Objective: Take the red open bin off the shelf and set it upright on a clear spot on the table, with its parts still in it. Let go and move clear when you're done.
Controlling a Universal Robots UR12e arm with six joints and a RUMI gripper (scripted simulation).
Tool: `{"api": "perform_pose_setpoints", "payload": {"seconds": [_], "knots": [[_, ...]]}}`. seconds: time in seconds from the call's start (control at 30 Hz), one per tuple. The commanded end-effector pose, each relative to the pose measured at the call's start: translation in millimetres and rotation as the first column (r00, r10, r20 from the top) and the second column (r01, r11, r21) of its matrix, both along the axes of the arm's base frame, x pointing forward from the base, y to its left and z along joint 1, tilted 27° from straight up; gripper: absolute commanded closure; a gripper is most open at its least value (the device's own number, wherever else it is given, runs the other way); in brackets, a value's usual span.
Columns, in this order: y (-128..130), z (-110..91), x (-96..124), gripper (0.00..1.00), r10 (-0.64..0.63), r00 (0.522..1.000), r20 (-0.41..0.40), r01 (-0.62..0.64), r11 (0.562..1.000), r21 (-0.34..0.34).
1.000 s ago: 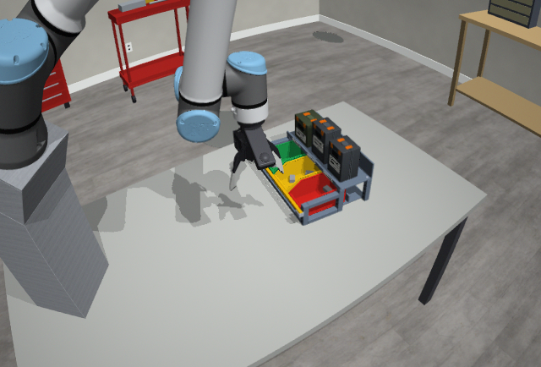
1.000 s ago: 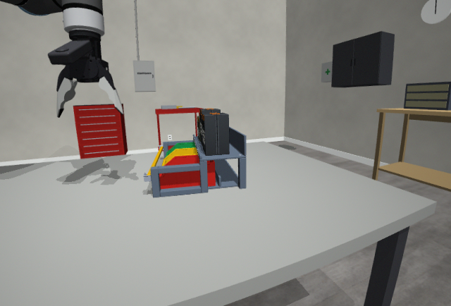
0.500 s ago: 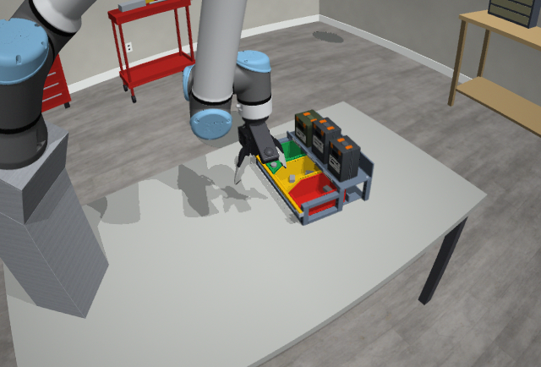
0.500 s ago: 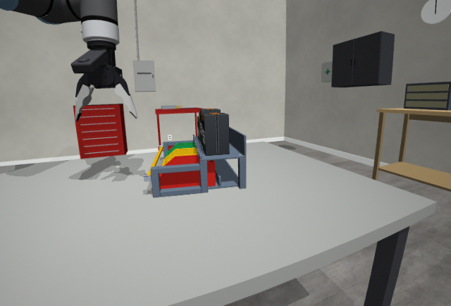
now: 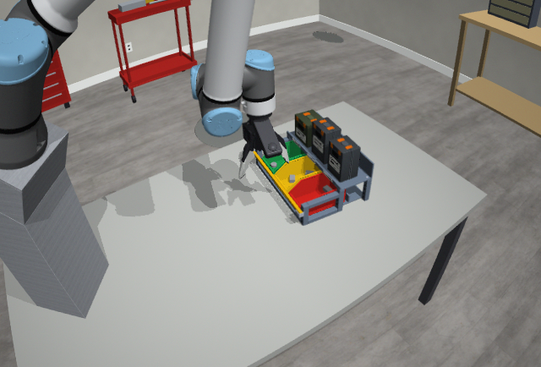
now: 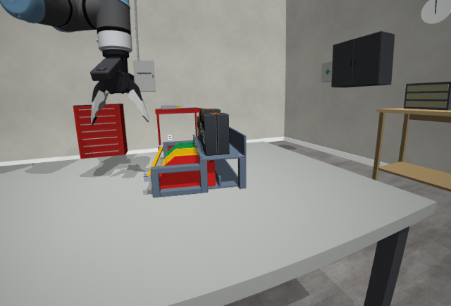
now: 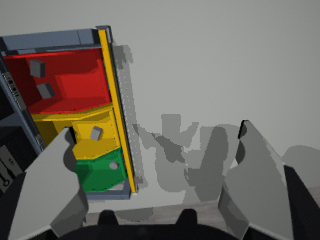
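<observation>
The red open bin (image 5: 305, 188) (image 6: 180, 179) (image 7: 77, 75) sits upright in the low level of the blue-grey shelf (image 5: 340, 199) (image 6: 204, 178) (image 7: 60, 39), at the end nearest the top and exterior views. Two grey parts (image 7: 37, 68) (image 7: 45, 90) lie in it in the wrist view. The shelf stands on the grey table (image 5: 196, 288) (image 6: 218, 240) (image 7: 225, 60). My gripper (image 5: 264, 169) (image 6: 120, 122) (image 7: 156, 124) is wide open and empty, pointing down. It hangs well above the table, off the shelf's yellow-railed front side, and is not touching the bin.
A yellow bin (image 5: 299, 168) (image 7: 82, 150) and a green bin (image 5: 293, 150) (image 7: 95, 175) stand beside the red one, with small grey parts inside. A yellow rail (image 5: 279, 186) (image 7: 116, 100) runs along their front. Three dark boxes with orange marks stand on the shelf's upper level, behind the bins.
</observation>
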State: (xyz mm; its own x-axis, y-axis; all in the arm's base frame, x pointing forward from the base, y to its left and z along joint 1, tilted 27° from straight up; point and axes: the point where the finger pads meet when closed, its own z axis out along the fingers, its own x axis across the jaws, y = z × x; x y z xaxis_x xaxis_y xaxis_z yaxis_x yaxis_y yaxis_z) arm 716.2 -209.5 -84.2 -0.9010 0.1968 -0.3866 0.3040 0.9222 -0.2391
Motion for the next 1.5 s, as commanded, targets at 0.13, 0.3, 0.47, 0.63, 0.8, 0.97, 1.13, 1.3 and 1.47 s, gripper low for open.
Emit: {"api": "perform_pose_setpoints", "payload": {"seconds": [0.13, 0.3, 0.47, 0.63, 0.8, 0.97, 1.13, 1.3, 1.47], "knots": [[3, -1, 7, 0.00, -0.001, 1.000, 0.000, 0.001, 1.000, -0.001], [26, -13, 47, 0.00, -0.001, 1.000, 0.000, 0.001, 1.000, 0.000], [26, -13, 47, 0.00, -0.001, 1.000, 0.000, 0.001, 1.000, 0.000], [26, -13, 47, 0.00, -0.001, 1.000, 0.000, 0.001, 1.000, 0.000], [40, -20, 74, 0.00, -0.001, 1.000, 0.000, 0.001, 1.000, 0.000], [50, -26, 92, 0.00, -0.001, 1.000, 0.000, 0.001, 1.000, 0.000], [50, -26, 92, 0.00, -0.001, 1.000, 0.000, 0.001, 1.000, 0.000], [55, -28, 100, 0.00, 0.000, 1.000, 0.000, 0.000, 1.000, 0.000], [75, -39, 137, 0.00, -0.001, 1.000, 0.000, 0.001, 1.000, 0.000]]}}
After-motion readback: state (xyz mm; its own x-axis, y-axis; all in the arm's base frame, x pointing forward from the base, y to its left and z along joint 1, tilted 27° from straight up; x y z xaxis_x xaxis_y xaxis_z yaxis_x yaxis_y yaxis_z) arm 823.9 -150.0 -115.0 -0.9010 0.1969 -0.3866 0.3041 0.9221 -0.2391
